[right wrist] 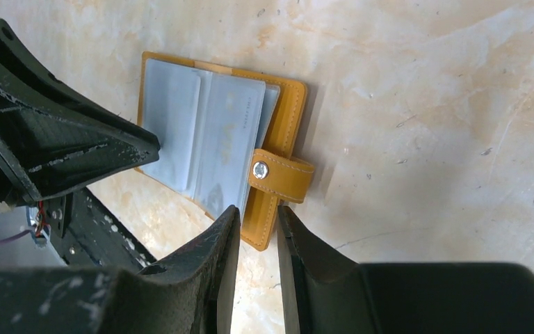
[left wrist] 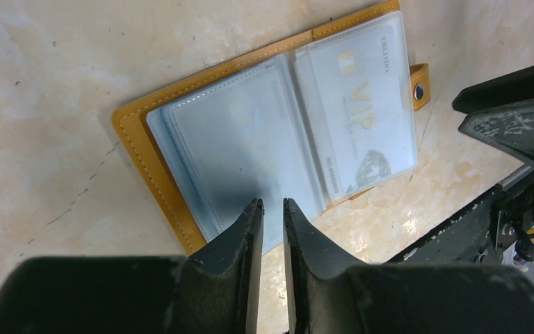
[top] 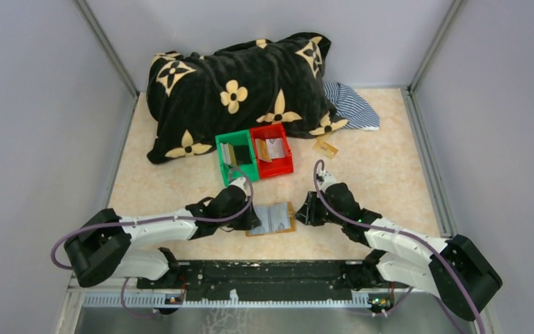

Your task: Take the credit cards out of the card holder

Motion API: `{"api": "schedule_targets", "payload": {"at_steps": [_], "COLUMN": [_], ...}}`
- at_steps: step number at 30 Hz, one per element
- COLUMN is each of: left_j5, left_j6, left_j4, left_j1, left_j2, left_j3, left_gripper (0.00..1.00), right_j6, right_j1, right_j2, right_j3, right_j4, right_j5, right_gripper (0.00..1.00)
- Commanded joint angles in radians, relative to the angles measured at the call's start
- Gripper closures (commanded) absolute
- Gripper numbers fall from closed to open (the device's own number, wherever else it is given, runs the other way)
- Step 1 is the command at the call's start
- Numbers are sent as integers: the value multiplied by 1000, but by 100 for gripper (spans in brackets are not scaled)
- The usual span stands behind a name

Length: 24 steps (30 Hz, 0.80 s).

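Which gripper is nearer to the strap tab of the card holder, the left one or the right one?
Right. The right gripper is just beside the strap tab; the left gripper is at the opposite half of the card holder.

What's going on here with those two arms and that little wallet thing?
Two robot arms are working on an open card holder lying flat between them. The right gripper is just beside the strap tab, holding nothing; the left gripper's nearly closed tips sit at the clear sleeves opposite. A VIP card is still in its sleeve, and cards lie in the green bin and red bin behind.
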Motion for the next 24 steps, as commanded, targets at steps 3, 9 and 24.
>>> {"api": "schedule_targets", "payload": {"at_steps": [3,9,24], "left_j5": [-4,-4,-3], "left_j6": [4,11,9], "left_j4": [-8,-6,10], "left_j1": [3,2,2], "left_j2": [56,60,75], "left_j3": [-21,-23,-47], "left_gripper": [77,77,78], "right_j6": [30,66,48], "right_j1": [77,119,162], "right_j2": [2,71,166], "right_j3": [-7,-10,89], "right_j4": [36,108,142], "right_j5": [40,47,30], "right_gripper": [73,73,73]}}
